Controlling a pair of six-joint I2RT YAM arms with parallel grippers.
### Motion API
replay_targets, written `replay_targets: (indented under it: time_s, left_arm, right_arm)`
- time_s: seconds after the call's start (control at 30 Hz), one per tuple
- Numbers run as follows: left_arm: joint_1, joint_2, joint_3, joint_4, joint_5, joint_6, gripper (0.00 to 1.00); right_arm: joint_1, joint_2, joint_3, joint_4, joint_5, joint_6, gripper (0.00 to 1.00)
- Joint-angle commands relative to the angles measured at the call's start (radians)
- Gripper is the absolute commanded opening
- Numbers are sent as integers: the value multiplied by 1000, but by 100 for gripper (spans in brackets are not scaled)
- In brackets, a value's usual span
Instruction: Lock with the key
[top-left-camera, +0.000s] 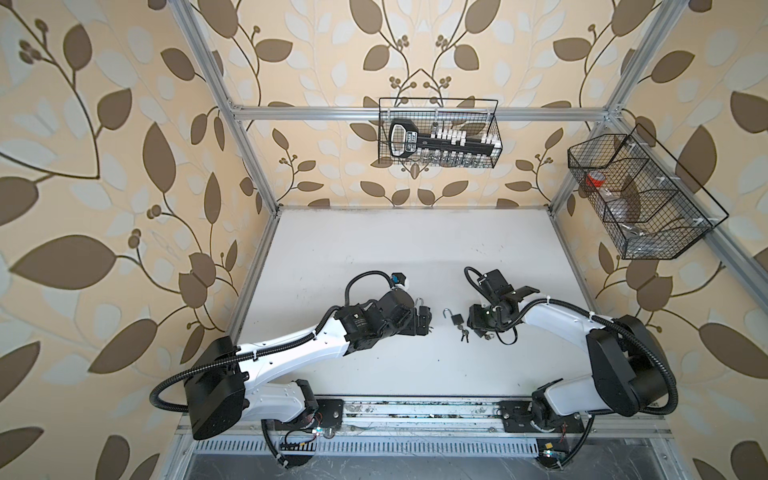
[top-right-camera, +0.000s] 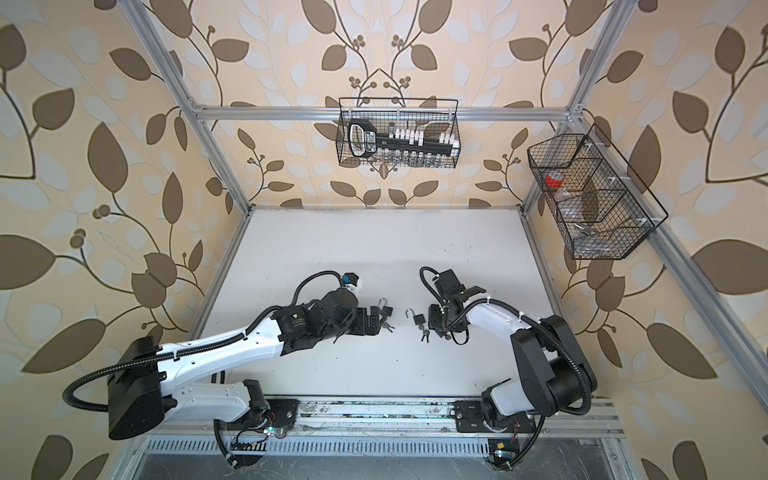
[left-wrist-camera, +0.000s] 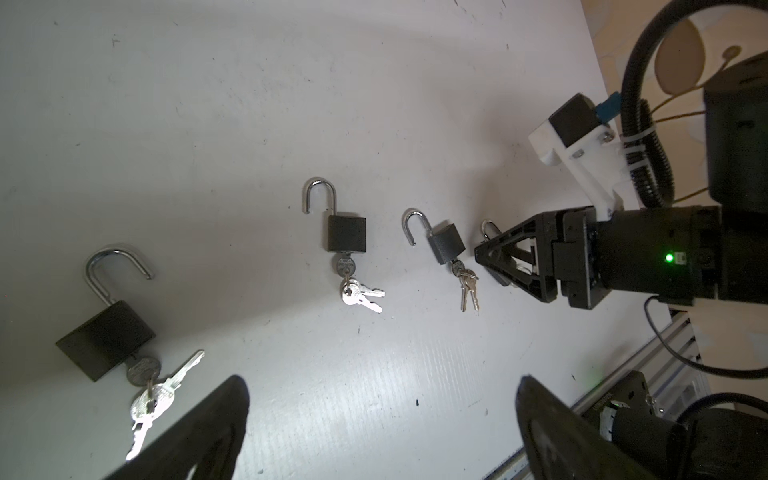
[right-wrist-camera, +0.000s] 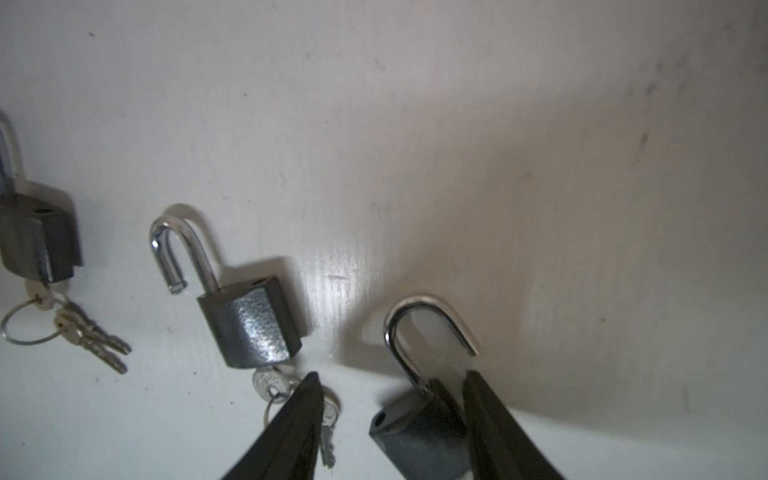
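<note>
Several black padlocks with open silver shackles lie in a row on the white table. My right gripper (right-wrist-camera: 390, 376) is open and straddles one padlock (right-wrist-camera: 419, 432): one finger (right-wrist-camera: 490, 415) touches its body, the other finger (right-wrist-camera: 299, 415) stands off with a gap, over a neighbour's keys (right-wrist-camera: 328, 440). That neighbour padlock (right-wrist-camera: 253, 328) (top-left-camera: 456, 319) has a key (right-wrist-camera: 268, 380) in it. Part of a key of the straddled padlock shows. My left gripper (left-wrist-camera: 381, 380) (top-left-camera: 424, 322) is open and holds nothing, beside a large padlock (left-wrist-camera: 104, 332) with a key (left-wrist-camera: 143, 370) in it.
A further padlock (left-wrist-camera: 347, 239) with keys (left-wrist-camera: 361, 293) lies midway along the row. A wire basket (top-left-camera: 440, 133) with a tool hangs on the back rail, and another basket (top-left-camera: 640, 195) hangs at the right. The arm bases stand on the front rail (top-left-camera: 415, 409).
</note>
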Motion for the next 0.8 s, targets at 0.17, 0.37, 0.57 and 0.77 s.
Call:
replay_targets:
  time_s: [0.17,0.37,0.57,0.77]
  left_arm:
    - [-1,-13,36,-1,10,-10,99]
    - [-1,-24,31,-6,3,-13,99]
    - [-1,-25,38,-14,0,-8,99]
    - [-1,-27,33,-12,0,-9,99]
  right_arm:
    - [68,-47,-23,-61,72,51,50]
    - [88,-46,-25,-66,120,69,46]
    - [95,-32,-23,-69,130,71,44]
    - [108,-17,-22,-69,122,68,46]
